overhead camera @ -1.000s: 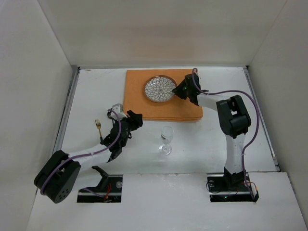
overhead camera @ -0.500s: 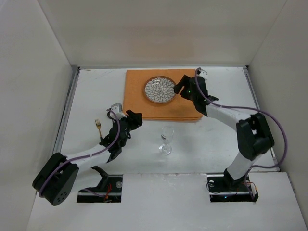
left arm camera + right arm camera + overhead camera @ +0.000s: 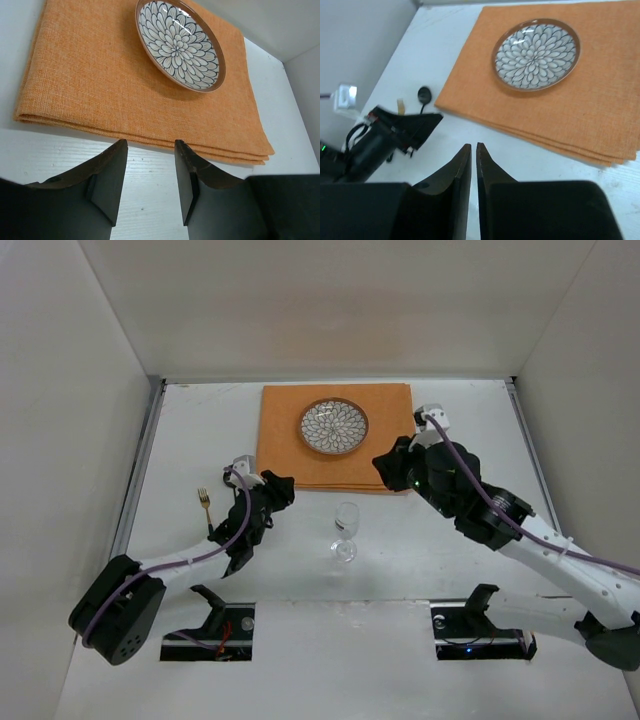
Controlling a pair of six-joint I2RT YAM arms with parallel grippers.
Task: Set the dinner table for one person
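The dinner table [image 3: 200, 430] is a white top with metal rails. An orange folded mat [image 3: 290, 455] lies at its far middle, with a flower-patterned plate [image 3: 334, 426] on it. A clear wine glass [image 3: 346, 528] stands upright in front of the mat. A gold fork [image 3: 204, 504] lies at the left. My left gripper [image 3: 281, 488] is open and empty, low over the table just before the mat's near edge [image 3: 150, 150]. My right gripper [image 3: 384, 464] is shut and empty at the mat's near right corner [image 3: 473, 147]. The plate also shows in both wrist views [image 3: 180, 44] [image 3: 536, 54].
White walls close in the table on three sides. In the right wrist view a small dark round object [image 3: 423, 94] lies on the table beside the mat's left corner, near my left gripper [image 3: 415, 127]. The arm bases stand at the near edge.
My right arm has drawn back from the plate's right rim toward the near right and now sits at the mat's near right corner. The left arm has not moved.
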